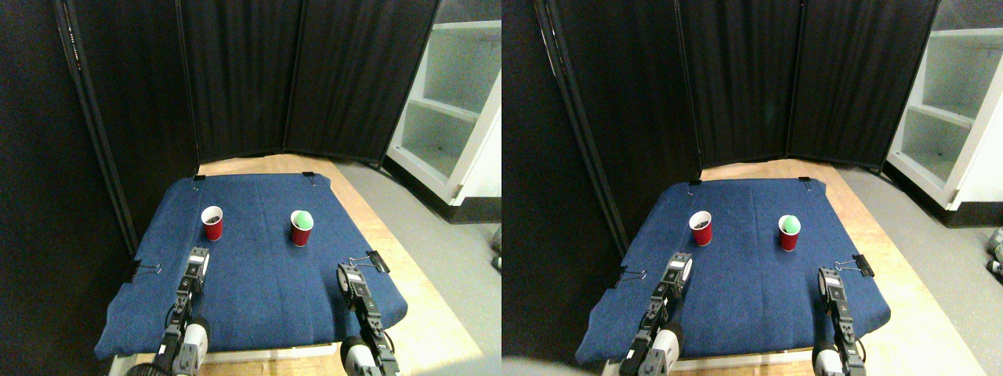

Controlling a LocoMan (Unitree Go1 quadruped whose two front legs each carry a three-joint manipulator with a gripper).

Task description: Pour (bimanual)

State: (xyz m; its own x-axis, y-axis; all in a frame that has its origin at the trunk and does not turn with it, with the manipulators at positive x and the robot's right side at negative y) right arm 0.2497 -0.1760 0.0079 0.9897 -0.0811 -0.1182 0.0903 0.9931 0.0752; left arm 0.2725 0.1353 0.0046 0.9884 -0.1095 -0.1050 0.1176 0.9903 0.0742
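- behind everything, a black folding screen [235,78] is stood as a backdrop, filling the upper part of the view from the left edge to past the middle.
- to the right of the screen, a white shelf unit [450,117] is seen on a grey floor [439,258], with pale green back panels between its shelves.
- a pale wooden table [407,266] is seen in front of the screen, its bare wood showing at the far edge and along the right side.
- a blue cloth [258,290] is spread over most of the table and is held by black binder clips [376,261] at its edges.
- the left manipulator is raised from the bottom edge over the near left part of the cloth; its left gripper [197,262] is pointed toward the far side, near the left cup but apart from it. whether its jaws are apart or together cannot be told.
- the right manipulator is raised from the bottom edge over the near right part of the cloth; its right gripper [349,278] is set well apart from both cups. the state of its jaws cannot be told either.
- a red cup [212,223] is stood upright on the far left part of the cloth, with something dark seen inside it.
- a second red cup [302,229] is stood upright to the right of the first, well apart from it, with green showing at its mouth.
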